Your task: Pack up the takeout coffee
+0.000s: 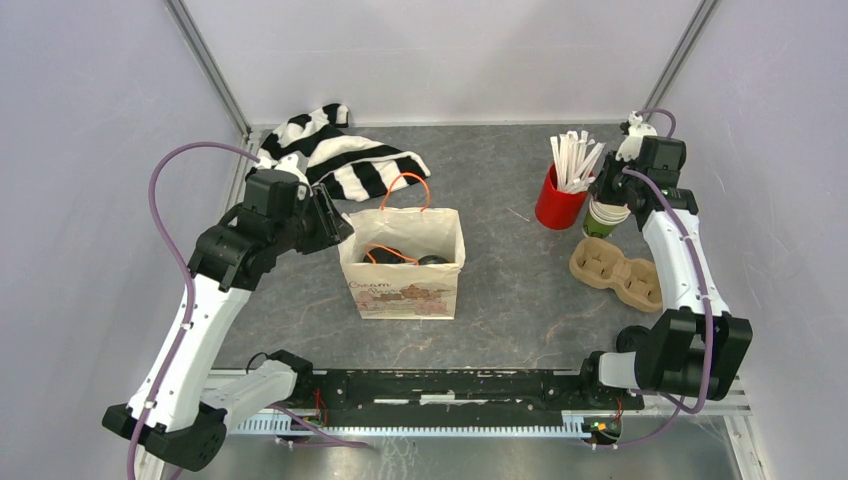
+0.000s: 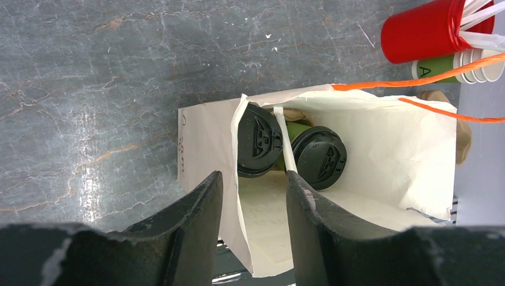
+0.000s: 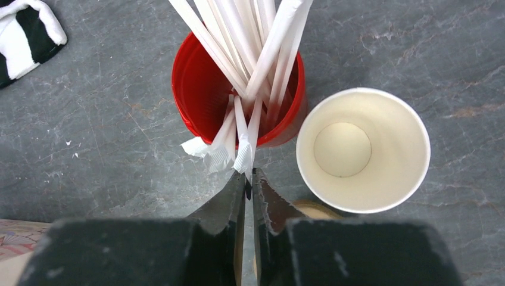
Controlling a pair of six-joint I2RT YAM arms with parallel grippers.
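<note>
The two takeout coffee cups lie inside the white paper bag (image 1: 405,292), their black lids (image 2: 259,140) (image 2: 320,157) facing the bag's mouth; green sides show between them. Both lids show in the top view. My left gripper (image 2: 253,179) (image 1: 335,225) is open at the bag's left rim, with the paper wall (image 2: 253,238) loose between its fingers. My right gripper (image 3: 249,173) (image 1: 603,188) hangs over the red cup (image 3: 202,89) of white sticks. Its fingers are pinched together on the frayed paper end of one stick (image 3: 245,152).
A stack of lidless green cups (image 1: 604,218) (image 3: 363,149) stands right beside the red cup (image 1: 558,205). A brown cardboard cup carrier (image 1: 615,272) lies in front of them. A black-and-white striped cloth (image 1: 340,155) is behind the bag. One of the bag's orange handles (image 2: 417,83) sticks up.
</note>
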